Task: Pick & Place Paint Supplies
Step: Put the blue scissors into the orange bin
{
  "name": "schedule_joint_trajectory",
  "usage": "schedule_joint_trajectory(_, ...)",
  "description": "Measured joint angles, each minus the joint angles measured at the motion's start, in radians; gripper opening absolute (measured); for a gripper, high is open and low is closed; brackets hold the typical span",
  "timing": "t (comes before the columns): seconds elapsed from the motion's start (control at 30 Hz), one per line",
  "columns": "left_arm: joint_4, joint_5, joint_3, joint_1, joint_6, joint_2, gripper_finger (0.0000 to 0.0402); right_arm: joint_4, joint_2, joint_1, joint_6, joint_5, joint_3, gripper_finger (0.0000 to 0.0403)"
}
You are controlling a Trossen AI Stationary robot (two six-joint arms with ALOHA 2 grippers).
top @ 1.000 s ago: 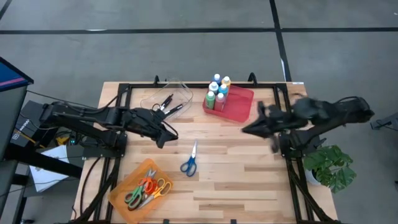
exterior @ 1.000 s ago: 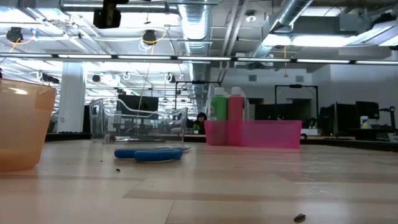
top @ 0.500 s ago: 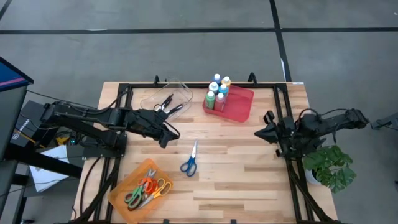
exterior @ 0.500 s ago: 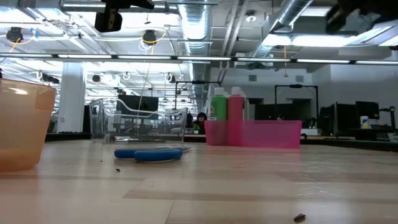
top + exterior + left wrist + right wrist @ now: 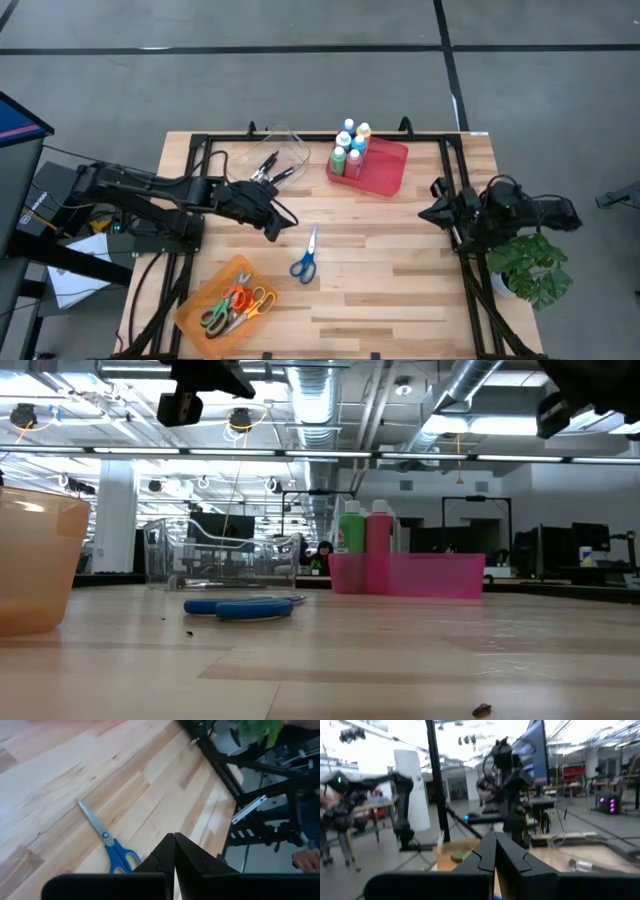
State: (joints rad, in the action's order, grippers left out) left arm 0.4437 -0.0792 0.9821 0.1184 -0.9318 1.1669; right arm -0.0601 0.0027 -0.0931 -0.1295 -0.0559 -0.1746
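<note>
Paint bottles [image 5: 364, 530] in the low view mostly hidden behind the pink tray's [image 5: 420, 576] wall, only 2 showing, orange bin [image 5: 35, 565] cut off by the left edge, right wrist view blurred.

Overhead looks straight down, low view level — both share table [image 5: 400, 260]

The left gripper [image 5: 174, 851] sits at six o'clock, its two dark fingers [image 5: 161, 857] pressed together with only a thin seam between them. Just beyond them, toward eight o'clock, the blue-handled scissors [image 5: 106, 841] lie flat on the pale wooden tabletop [image 5: 100, 775], blades closed and pointing toward ten o'clock. At two o'clock the tabletop ends at a black metal frame [image 5: 220, 767], with green leaves [image 5: 255, 729] at one o'clock. A person's hand [image 5: 306, 861] shows at four o'clock.
</note>
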Motion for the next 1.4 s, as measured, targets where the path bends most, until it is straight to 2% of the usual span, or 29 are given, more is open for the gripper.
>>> schedule_joint_trajectory(0.1, 0.0, 0.0, 0.0, 0.0, 0.0, 0.025, 0.0, 0.044, 0.01, 0.029, 0.018, -0.051, 0.001, 0.0)
schedule_joint_trajectory(0.23, -0.008, 0.0, 0.0, 0.001, 0.0, 0.06, 0.0, 0.144, 0.015, 0.051, 0.025, -0.053, 0.004, 0.0)
schedule_joint_trajectory(0.37, -0.028, 0.0, 0.0, 0.006, 0.0, 0.092, 0.0, 0.122, 0.001, 0.057, 0.024, -0.06, 0.054, 0.0)
schedule_joint_trajectory(0.5, -0.048, 0.0, 0.0, 0.019, -0.001, 0.121, 0.0, 0.007, 0.0, 0.056, -0.024, -0.08, 0.161, 0.0)
schedule_joint_trajectory(0.6, -0.05, 0.002, 0.0, 0.021, -0.005, 0.128, 0.0, 0.021, 0.006, 0.056, -0.033, -0.085, 0.166, 0.0)
schedule_joint_trajectory(0.77, -0.062, -0.017, 0.001, 0.021, -0.059, 0.147, 0.0, 0.022, 0.009, 0.056, 0.122, -0.085, 0.166, 0.0)
schedule_joint_trajectory(0.83, -0.055, -0.019, 0.001, 0.023, -0.094, 0.161, 0.0, 0.023, 0.01, 0.057, 0.126, -0.053, 0.166, 0.0)
schedule_joint_trajectory(1.07, -0.057, -0.02, 0.001, 0.095, -0.187, 0.22, 0.0, 0.026, 0.01, 0.056, 0.129, -0.05, 0.166, 0.0)
schedule_joint_trajectory(1.17, 0.057, -0.023, 0.055, 0.147, -0.263, 0.266, 0.0, 0.026, 0.01, 0.056, 0.129, -0.049, 0.166, 0.0)
schedule_joint_trajectory(1.33, 0.442, -0.044, 0.303, 0.211, -0.286, 0.409, 0.0, 0.024, 0.01, 0.056, 0.129, -0.048, 0.167, 0.0)
schedule_joint_trajectory(1.4, 0.505, -0.09, 0.372, 0.222, -0.299, 0.468, 0.0, 0.026, 0.01, 0.056, 0.129, -0.048, 0.167, 0.0)
